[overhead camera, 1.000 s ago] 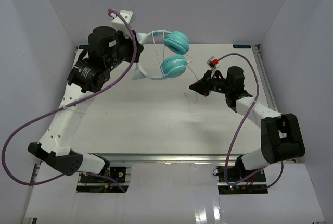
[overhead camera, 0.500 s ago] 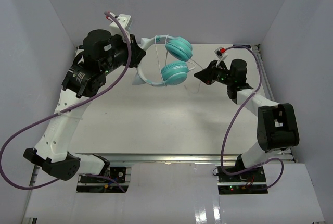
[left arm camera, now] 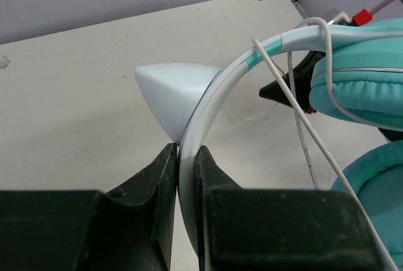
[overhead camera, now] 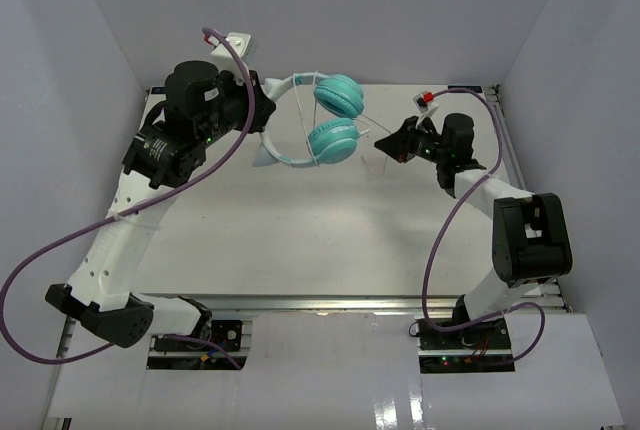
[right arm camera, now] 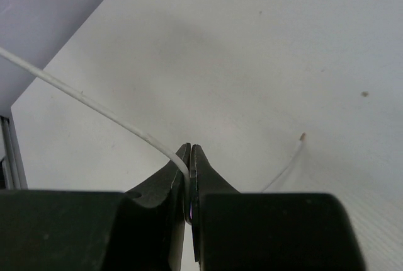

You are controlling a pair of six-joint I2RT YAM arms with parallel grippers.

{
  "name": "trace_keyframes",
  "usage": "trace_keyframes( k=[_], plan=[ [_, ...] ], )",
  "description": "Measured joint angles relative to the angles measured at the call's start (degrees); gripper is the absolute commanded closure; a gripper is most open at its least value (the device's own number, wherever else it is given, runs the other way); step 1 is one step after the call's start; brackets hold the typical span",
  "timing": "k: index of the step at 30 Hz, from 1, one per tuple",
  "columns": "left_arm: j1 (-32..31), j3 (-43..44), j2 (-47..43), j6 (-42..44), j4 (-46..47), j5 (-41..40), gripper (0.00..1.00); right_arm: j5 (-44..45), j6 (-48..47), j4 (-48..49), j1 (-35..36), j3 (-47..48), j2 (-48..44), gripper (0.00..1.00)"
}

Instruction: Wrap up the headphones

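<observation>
The headphones (overhead camera: 335, 140) hang above the table's back, with two teal ear cups (left arm camera: 362, 91) and a pale headband (left arm camera: 217, 98) bearing a white pointed ear (left arm camera: 173, 91). My left gripper (overhead camera: 262, 110) is shut on the headband; in the left wrist view my left gripper (left arm camera: 186, 157) clamps it between both jaws. The thin pale cord (overhead camera: 372, 133) runs from the cups to my right gripper (overhead camera: 382, 146), which is shut on it. In the right wrist view the cord (right arm camera: 94, 104) enters my right gripper (right arm camera: 189, 151) from the left, and its loose end (right arm camera: 291, 157) trails over the table.
The white table (overhead camera: 300, 220) is walled by pale panels on three sides. Purple robot cables (overhead camera: 60, 250) loop from both arms. The right arm's base (overhead camera: 435, 333) stands at the near right.
</observation>
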Motion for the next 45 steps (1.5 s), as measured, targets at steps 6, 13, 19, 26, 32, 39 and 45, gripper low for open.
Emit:
trace_keyframes(
  k=[6,13,19,26,32,39,45],
  plan=[
    [0.20,4.21,3.57,0.58,1.24,-5.02,1.00,-0.94,-6.80,-4.82,8.04,-4.97,-3.59,0.92],
    [4.44,5.60,10.41,2.41,5.82,-9.25,1.00,1.29,-18.46,-12.50,20.03,-6.40,-15.48,0.92],
    [6.89,5.21,15.13,4.22,6.38,-10.14,1.00,6.23,-29.35,-22.02,27.75,-3.53,-21.74,0.92],
    [7.64,1.10,17.01,6.67,8.56,-11.37,1.00,13.68,-40.08,-35.27,32.05,4.70,-21.99,0.92],
    [8.26,-4.64,18.03,8.49,9.98,-11.30,1.00,26.16,-51.57,-42.78,37.87,11.99,-21.97,0.92],
    [8.28,-13.81,19.09,9.10,12.09,-5.53,1.00,43.35,-67.52,-43.89,40.68,14.05,-21.12,0.92],
    [7.03,-19.15,18.87,10.40,13.19,1.75,1.00,51.92,-78.57,-37.62,41.23,12.98,-18.64,0.92]
  ],
)
